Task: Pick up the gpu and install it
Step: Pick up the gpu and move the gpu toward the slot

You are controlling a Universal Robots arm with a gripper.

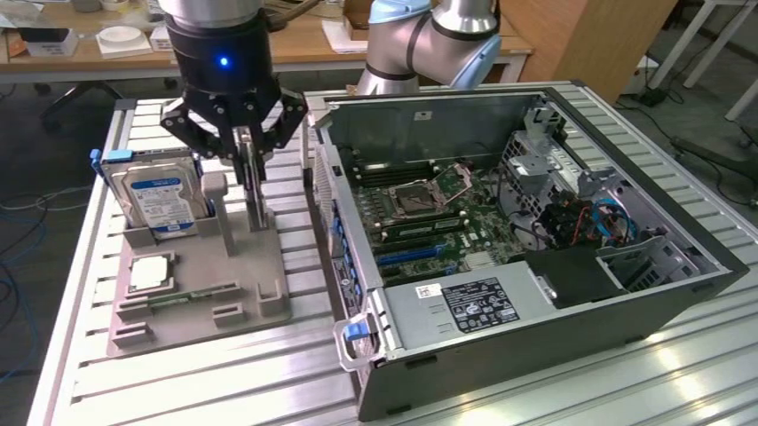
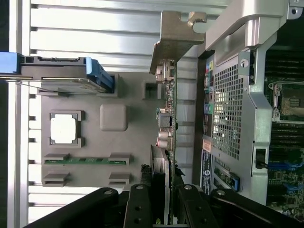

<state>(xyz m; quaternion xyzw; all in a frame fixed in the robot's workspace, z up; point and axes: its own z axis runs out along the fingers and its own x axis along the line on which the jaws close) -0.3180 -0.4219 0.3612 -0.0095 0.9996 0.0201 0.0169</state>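
Gripper: black two-fingered gripper [image 1: 245, 164], seen upper left of the exterior frame, pinched onto the card.
Gpu: thin dark rectangular gpu card [image 1: 254, 200], held upright.
Tray: grey plastic holder tray [image 1: 208, 297], lower left.

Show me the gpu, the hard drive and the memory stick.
gpu [image 2: 166, 121]: wrist view, on the connectors midway along its edge.
hard drive [image 1: 163, 200]: exterior view, on its blue-white label.
memory stick [image 2: 85, 160]: wrist view, on the middle of its green strip.
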